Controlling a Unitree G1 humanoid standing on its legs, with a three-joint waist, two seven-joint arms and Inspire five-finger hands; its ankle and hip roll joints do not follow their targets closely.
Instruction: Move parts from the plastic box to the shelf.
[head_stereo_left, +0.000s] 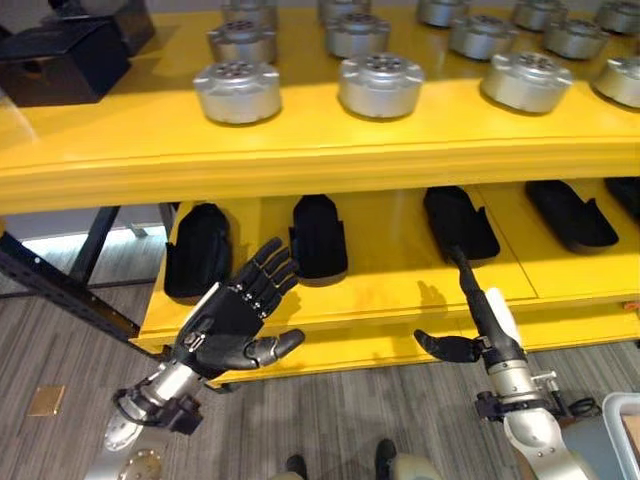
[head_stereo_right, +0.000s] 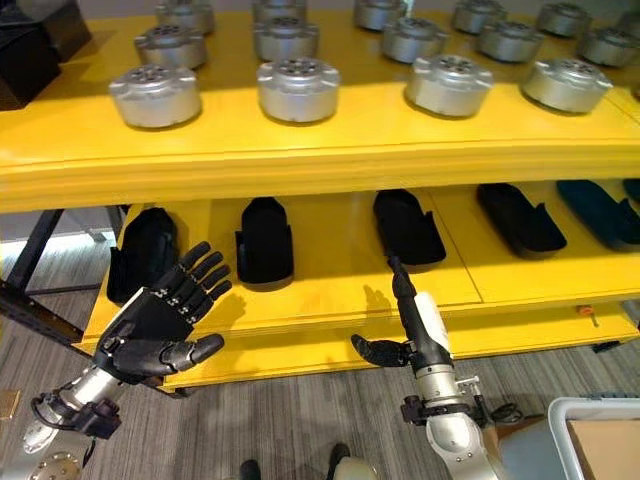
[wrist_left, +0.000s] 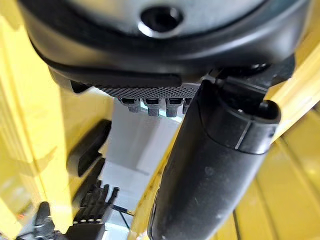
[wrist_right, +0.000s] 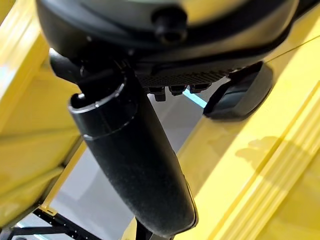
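Yellow shelf (head_stereo_left: 300, 160): top tier carries over a dozen visible silver round parts (head_stereo_left: 380, 85); lower tier five black parts (head_stereo_left: 318, 235). Left hand (head_stereo_left: 235, 320) and right hand (head_stereo_left: 485, 315), fingers straight and empty, hover before the lower tier's front edge, well apart.

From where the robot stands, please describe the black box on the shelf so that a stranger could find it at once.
Start at the yellow shelf and look along its upper level, where rows of round silver parts stand. At the robot's far left end sits the black box. It is the nearer of two dark, square-cornered things up there; all its other neighbours are shiny metal discs.
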